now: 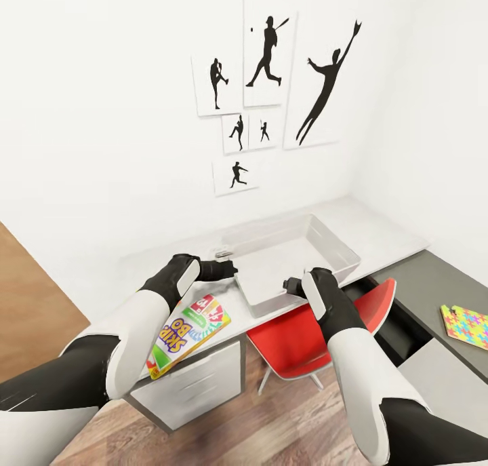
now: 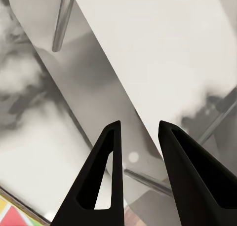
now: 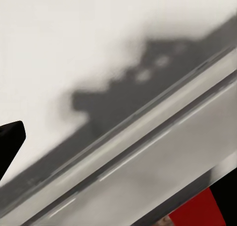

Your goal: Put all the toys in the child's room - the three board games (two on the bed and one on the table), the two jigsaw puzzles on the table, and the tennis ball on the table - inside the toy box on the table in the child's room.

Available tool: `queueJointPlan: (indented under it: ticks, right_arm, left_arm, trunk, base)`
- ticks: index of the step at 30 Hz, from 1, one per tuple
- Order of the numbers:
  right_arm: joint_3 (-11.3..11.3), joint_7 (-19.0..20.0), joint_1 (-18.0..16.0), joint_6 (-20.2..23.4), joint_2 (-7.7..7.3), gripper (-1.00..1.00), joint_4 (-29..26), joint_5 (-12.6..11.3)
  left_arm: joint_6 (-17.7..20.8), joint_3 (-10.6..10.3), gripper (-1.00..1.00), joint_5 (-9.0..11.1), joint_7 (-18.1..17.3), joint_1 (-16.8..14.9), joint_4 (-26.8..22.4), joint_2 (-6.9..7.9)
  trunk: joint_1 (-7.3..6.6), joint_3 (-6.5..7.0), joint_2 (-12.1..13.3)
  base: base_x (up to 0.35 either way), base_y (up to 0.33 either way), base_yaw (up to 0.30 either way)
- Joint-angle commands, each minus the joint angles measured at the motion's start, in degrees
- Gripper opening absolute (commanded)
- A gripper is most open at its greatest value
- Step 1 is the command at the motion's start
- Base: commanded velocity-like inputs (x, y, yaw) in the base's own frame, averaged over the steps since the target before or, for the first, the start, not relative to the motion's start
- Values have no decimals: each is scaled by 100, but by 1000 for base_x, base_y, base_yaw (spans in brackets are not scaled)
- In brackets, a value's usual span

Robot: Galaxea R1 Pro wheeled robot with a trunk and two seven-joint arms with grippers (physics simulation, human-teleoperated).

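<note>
Left gripper [image 1: 230, 269] is hovering at the near left corner of the toy box [image 1: 339, 245], its fingers [image 2: 106, 176] standing apart with nothing between them. Right gripper [image 1: 290, 286] is sitting at the box's near rim, just above the lip; whether its fingers are apart or together I cannot tell, since one dark tip alone is showing in its wrist view.

Just below and behind the left gripper, the Skip-Bo board game [image 1: 186, 334] is lying flat, overhanging the near edge of the table [image 1: 379, 225]. Well off to the right of the right gripper, a jigsaw puzzle [image 1: 466, 325] is resting on a darker grey surface [image 1: 434, 283].

Both grippers appear to be steadying or repositioning the box, so the sensible way is to be keeping it level and sliding it slowly, watching that it is not nudging the game off the edge.

Under the right arm a red chair [image 1: 298, 347] is standing on a wooden floor [image 1: 271, 425], beside a drawer unit [image 1: 196, 384]. Baseball silhouette posters [image 1: 271, 93] are hanging on the white wall beyond the box.
</note>
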Motion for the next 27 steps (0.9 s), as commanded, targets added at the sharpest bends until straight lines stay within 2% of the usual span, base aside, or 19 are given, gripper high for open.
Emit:
queueJointPlan:
  ticks: [1,17,18,19,27]
  right_arm:
    - [31,-55,-2,37,6,-100,62,-102]
    - [37,-55,-2,33,6,-100,134,-102]
    - [38,-55,-2,33,6,100,137,-102]
    - [39,-55,-2,35,6,100,138,-102]
    - [40,-55,-2,45,6,100,149,-102]
  left_arm:
    - [56,-15,-100,127,19,-7,-82,-6]
    - [56,-15,-100,127,19,-7,-81,-6]
    - [56,-15,-100,127,19,-7,-82,-6]
    - [56,-15,100,127,19,-7,-82,-6]
    - [56,-15,100,127,19,-7,-82,-6]
  trunk:
    - [3,-18,-13]
    - [3,-85,-13]
    - [3,-85,-13]
    - [3,-85,-13]
    - [3,-85,-13]
  base:
    - [0,0,0]
    - [0,0,0]
    - [0,0,0]
    - [0,0,0]
    - [0,0,0]
